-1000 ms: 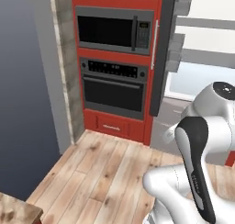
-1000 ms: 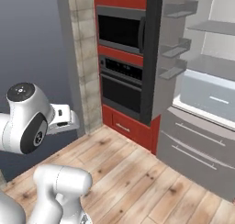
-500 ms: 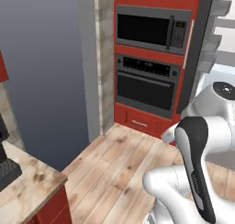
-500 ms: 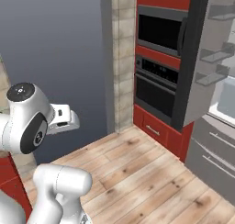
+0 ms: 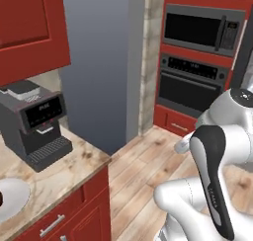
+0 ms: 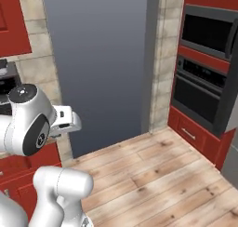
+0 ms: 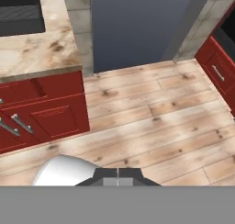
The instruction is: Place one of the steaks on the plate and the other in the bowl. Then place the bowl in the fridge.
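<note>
**Fig., left to right.** (a) Counter (image 5: 74,168), well off to my pincer's left and a bit above it, carries a coffee machine (image 5: 34,121). At its near end sits a round pale dish (image 5: 12,198). I can't tell whether it's the plate or the bowl. The dark sliver (image 5: 1,198) at the dish's left edge is poss. a steak, cut off by the frame.

(b) Red cabinet drawers (image 7: 43,115) w/ bar handles stand below the counter, on my pincer's left.

(c) Pincer (image 7: 118,173) is clenched, tips pressed together w/ nothing between them. It hangs over bare wood floor (image 7: 151,122), well apart from the dish.

(d) Grey wall (image 6: 97,58) is straight ahead.

(e) Oven (image 5: 190,84) and microwave (image 5: 202,30) are to the right.

**Handling (est.):** Steak is prob. light, limp and slick, so nip it across the middle from above. Bowl is prob. stiff and smooth, so take it by the thin rim, one tip inside.

**In the way:** The coffee machine crowds the counter near the dish, and the counter edge is between me and it.
</note>
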{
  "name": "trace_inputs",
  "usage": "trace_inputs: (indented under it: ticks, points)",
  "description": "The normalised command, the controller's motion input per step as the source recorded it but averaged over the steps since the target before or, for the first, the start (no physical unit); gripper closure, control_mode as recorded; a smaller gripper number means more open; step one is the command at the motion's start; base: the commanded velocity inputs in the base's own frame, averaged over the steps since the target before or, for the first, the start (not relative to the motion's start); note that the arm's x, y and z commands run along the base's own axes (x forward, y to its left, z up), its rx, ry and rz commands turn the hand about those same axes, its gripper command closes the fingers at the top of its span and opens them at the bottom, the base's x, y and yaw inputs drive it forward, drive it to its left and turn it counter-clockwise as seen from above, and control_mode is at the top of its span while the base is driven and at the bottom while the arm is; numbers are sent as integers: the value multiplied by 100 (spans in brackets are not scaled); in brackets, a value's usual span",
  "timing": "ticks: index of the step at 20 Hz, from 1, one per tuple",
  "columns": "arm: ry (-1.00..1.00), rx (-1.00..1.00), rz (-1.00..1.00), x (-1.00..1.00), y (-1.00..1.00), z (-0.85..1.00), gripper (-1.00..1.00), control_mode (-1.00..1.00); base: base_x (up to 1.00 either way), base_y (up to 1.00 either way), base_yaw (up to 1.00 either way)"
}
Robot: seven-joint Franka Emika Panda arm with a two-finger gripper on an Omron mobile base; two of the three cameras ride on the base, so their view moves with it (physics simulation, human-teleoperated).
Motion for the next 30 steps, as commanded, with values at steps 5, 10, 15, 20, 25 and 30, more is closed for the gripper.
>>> trace_inputs:
  ticks: [5, 10, 15, 20, 25, 30]
  points:
    - [0, 0, 0, 0, 0, 0, 100, 100, -51, 77, 20]
    - [0, 0, 0, 0, 0, 0, 100, 100, -50, 85, 17]
    - [0, 0, 0, 0, 0, 0, 100, 100, -44, 89, 17]
    - [0, 0, 0, 0, 0, 0, 100, 100, -37, 82, 15]
    - [0, 0, 0, 0, 0, 0, 100, 100, -33, 79, 15]
    - [0, 0, 0, 0, 0, 0, 100, 100, -23, 80, 16]
